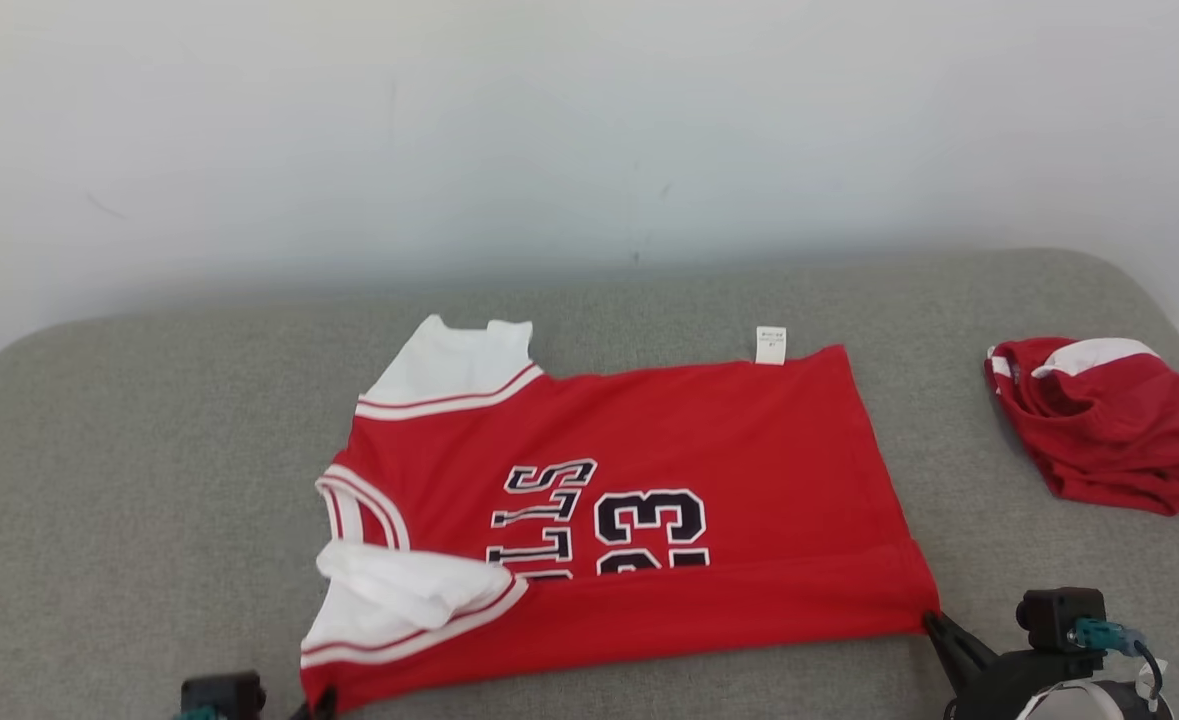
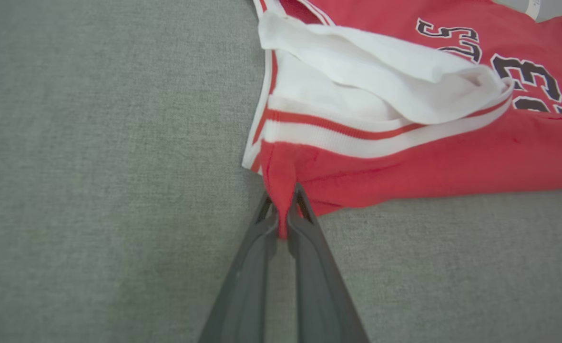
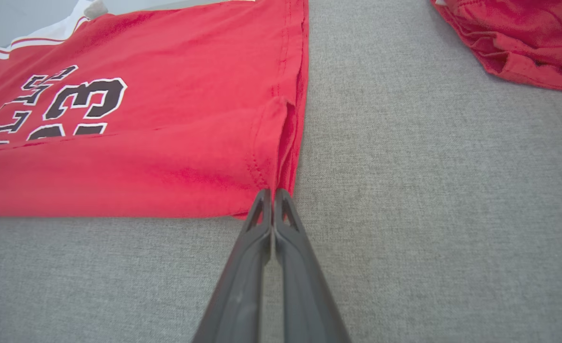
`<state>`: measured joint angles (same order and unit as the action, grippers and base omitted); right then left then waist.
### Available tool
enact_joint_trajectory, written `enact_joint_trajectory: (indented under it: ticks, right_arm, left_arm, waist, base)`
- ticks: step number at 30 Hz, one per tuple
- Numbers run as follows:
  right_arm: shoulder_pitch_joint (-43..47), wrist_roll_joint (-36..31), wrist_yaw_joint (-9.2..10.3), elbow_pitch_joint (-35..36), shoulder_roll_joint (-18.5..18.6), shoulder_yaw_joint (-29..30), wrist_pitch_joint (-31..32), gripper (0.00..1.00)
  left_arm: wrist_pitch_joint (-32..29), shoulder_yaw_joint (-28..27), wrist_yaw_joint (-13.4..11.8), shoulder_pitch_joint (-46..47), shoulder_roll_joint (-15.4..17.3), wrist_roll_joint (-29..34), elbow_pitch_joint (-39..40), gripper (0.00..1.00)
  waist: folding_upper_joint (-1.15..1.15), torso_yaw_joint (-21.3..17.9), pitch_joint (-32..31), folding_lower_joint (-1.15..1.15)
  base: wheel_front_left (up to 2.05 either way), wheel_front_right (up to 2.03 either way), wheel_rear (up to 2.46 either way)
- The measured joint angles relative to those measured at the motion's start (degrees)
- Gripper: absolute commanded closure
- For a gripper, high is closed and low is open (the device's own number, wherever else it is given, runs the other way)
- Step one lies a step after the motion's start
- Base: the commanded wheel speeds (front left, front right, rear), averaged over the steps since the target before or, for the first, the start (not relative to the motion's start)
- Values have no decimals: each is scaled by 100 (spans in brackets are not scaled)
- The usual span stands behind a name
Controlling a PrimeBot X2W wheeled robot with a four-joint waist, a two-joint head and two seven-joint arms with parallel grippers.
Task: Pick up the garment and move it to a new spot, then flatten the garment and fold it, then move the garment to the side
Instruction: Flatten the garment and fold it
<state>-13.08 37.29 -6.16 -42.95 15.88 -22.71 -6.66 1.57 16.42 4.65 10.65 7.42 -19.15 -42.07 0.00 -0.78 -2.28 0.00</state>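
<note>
While the red basketball jersey (image 1: 669, 440) lies spread mid-frame on the grey cushion (image 1: 149, 450), the left gripper (image 2: 283, 202) pinches its lower-left corner and the right gripper (image 3: 272, 194) clamps its lower-right hem corner; a crumpled red garment (image 1: 1109, 425) sits far right.

The red jersey (image 1: 749, 450) bears partly covered black "LLS" and "23".

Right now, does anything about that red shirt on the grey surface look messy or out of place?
Yes. The jersey lies mostly flat, but its near white sleeve is crumpled and flopped over the red front, covering part of the lettering. The far sleeve lies flat.
</note>
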Motion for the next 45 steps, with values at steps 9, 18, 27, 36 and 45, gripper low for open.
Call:
enact_joint_trajectory:
  ticks: [9, 18, 27, 36, 45]
  right_arm:
    - [652, 94, -40, 401, 208, 52, -90, 100]
    - [1049, 202, -11, 786, 264, 120, -37, 100]
    - [1278, 286, 121, 1071, 289, 107, 276, 100]
    - [1289, 377, 268, 1430, 453, 225, 413, 0]
    - [1432, 500, 322, 2098, 565, 494, 199, 0]
  left_arm:
    - [-60, 4, 42, -713, 119, -48, 415, 100]
    - [-200, -12, -81, -1156, 163, -64, 938, 100]
    - [-437, -44, -170, -1402, 209, -105, 1403, 100]
    - [-547, -175, -320, -1543, 216, -304, 1960, 0]
    - [-94, -386, -504, -1528, 190, -303, 2899, 0]
  waist:
    - [0, -95, -244, 0]
    - [0, -82, -283, 0]
    - [0, -28, -256, 0]
    - [0, 6, -240, 0]
    - [0, 34, -227, 0]
  base:
    - [0, 0, 0]
    - [0, 0, 0]
    - [0, 0, 0]
    - [0, 0, 0]
    - [0, 0, 0]
